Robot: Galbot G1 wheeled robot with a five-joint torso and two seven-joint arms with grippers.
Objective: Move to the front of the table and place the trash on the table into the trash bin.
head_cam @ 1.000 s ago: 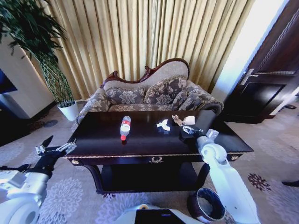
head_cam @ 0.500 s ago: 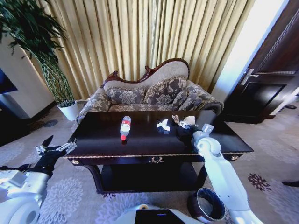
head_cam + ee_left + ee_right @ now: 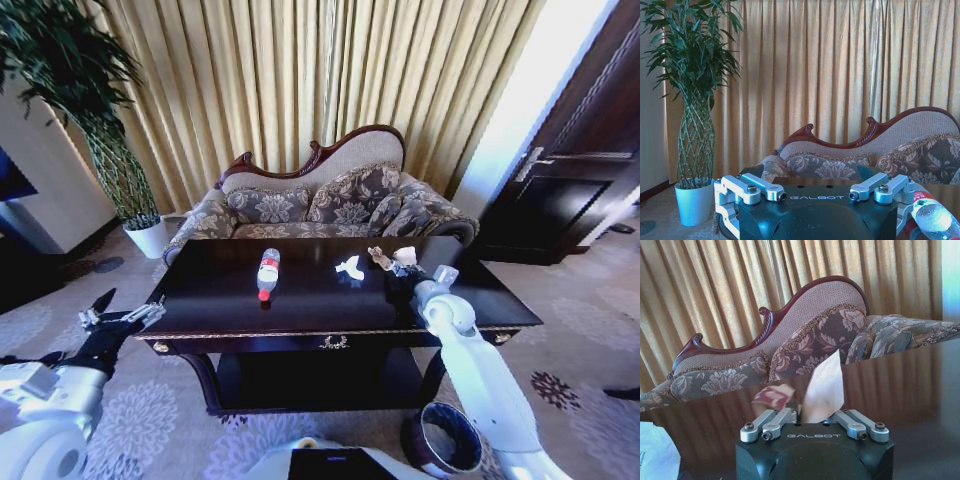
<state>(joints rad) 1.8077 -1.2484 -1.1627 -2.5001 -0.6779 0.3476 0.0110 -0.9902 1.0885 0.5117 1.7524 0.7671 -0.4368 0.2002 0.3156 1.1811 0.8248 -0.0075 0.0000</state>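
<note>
The worktop (image 3: 200,300) stands in front of a sofa (image 3: 320,200), with the robot at its near edge. Three bits of trash lie on it. The bottle (image 3: 267,272) lies on its side left of centre, red cap toward the near edge. The white paper (image 3: 349,267) sits right of centre, apart from the bottle. The beige wrapper (image 3: 392,258) is farther right, toward the far right corner.

The right gripper (image 3: 402,268) reaches over the right part of the worktop and is at the wrapper. In the right wrist view the wrapper (image 3: 824,388) stands upright between the jaws of this gripper (image 3: 815,421), which are drawn in close on either side of its lower edge; they appear to pinch it, though the contact itself is hidden behind the gripper body. A brownish-red scrap (image 3: 773,395) of it shows just beside the pale piece, and the white paper (image 3: 657,456) shows at the picture's edge.

The left gripper (image 3: 122,320) hangs off the worktop's left near corner, over the carpet, jaws spread wide and holding nothing. In its wrist view, the gripper (image 3: 816,194) has the bottle (image 3: 934,220) off to one side.

The bin (image 3: 442,438) stands on the floor by the worktop's right near leg, beside the right arm. A plant in a white pot (image 3: 150,238) stands beyond the left far corner.
</note>
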